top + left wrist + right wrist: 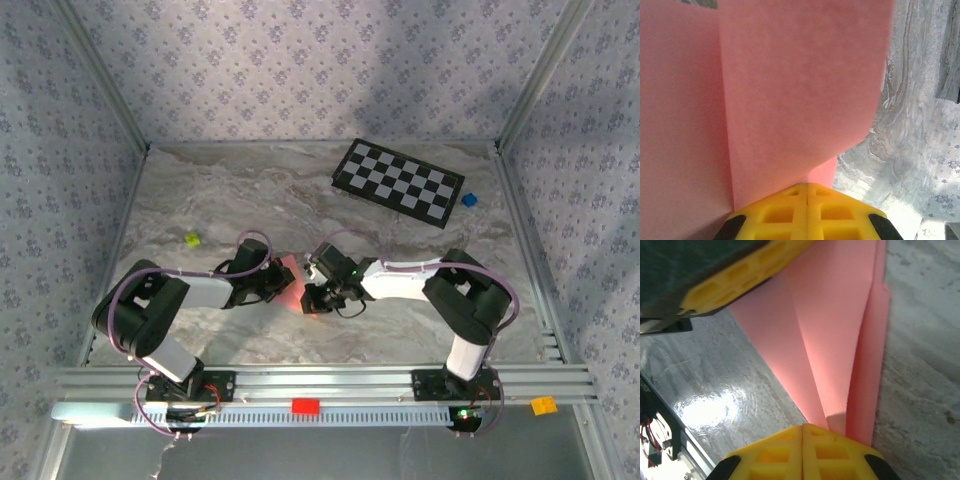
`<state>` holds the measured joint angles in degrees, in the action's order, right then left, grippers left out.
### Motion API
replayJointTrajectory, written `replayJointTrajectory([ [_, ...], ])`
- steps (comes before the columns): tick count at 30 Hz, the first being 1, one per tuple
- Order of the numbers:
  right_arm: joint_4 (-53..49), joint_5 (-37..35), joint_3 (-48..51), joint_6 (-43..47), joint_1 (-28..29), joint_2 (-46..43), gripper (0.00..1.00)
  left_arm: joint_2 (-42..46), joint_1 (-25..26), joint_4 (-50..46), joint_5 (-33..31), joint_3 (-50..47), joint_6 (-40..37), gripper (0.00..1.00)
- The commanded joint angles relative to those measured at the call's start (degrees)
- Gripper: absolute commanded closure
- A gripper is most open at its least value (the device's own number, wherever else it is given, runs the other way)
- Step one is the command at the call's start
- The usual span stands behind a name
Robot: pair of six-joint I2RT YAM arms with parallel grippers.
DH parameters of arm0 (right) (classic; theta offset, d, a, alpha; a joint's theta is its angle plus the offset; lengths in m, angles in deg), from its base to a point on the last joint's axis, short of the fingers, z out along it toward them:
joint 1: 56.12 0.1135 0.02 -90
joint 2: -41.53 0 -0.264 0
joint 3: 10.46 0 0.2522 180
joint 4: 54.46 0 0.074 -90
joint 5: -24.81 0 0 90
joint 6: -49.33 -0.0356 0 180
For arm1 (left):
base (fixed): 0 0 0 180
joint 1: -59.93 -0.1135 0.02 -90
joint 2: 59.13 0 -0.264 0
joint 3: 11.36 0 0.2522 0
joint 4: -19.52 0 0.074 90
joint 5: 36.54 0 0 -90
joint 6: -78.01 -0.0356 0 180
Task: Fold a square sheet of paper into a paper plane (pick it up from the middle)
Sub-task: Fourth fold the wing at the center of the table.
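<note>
Over the marble tabletop (420, 215), both grippers meet at the paper plane (840, 340). The left gripper (806, 194) and right gripper (802, 429) each pinch it, jaws pressed together.

Lab test cell — aluminium frame (320, 380), checkerboard (400, 183)

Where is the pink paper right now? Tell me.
In the top view the pink paper is at the front centre of the table, pinched between the left fingers and right fingers.

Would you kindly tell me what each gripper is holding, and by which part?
Both pinch the folded pink paper: right gripper at its narrow tip, left gripper at its wider end.
</note>
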<state>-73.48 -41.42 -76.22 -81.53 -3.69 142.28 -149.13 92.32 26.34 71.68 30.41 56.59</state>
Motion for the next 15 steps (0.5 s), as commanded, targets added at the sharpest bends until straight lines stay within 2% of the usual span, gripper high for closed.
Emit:
replayJointTrajectory([
  [1,-1.90,-1.12,-1.32,0.67,-0.04,0.85,0.93,-1.05,-0.14,-5.66,-2.57,-0.06,-1.03,1.00],
  [15,3.71,1.66,2.94,-1.93,-2.20,0.24,0.93,-1.24,-0.21,-6.05,-2.57,0.29,-1.34,1.00],
])
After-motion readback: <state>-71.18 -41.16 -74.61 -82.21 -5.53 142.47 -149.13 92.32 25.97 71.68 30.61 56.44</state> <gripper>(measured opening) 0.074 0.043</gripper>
